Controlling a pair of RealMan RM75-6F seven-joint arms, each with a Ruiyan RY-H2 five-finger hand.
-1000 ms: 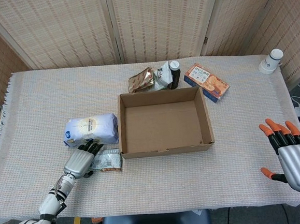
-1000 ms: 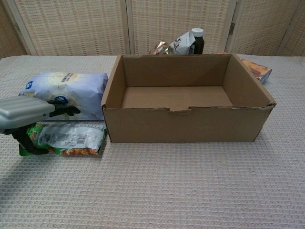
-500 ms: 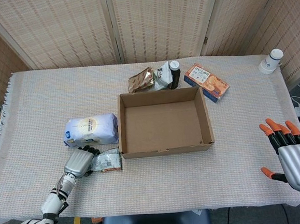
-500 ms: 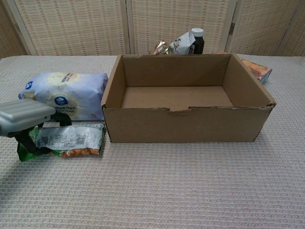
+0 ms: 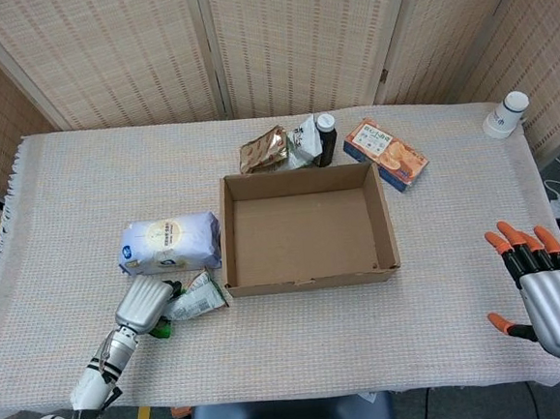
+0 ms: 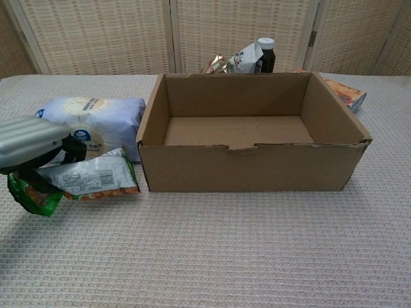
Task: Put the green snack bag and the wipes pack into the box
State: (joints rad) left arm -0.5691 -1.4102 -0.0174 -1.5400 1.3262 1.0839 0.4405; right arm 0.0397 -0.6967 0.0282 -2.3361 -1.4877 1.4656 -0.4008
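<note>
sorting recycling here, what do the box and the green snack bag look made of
Box: brown corrugated cardboard, matte, with a ragged torn front rim. Green snack bag, held by the left hand: thin plastic film, probably foil-lined, glossy and crinkled.

The left hand [image 5: 144, 304] has a ribbed silver-grey back shell and black fingers; its forearm is silver with dark joints and thin cables along it. The right hand [image 5: 547, 295] has the same ribbed silver shell, with black fingers capped in orange tips [image 5: 506, 230].
</note>
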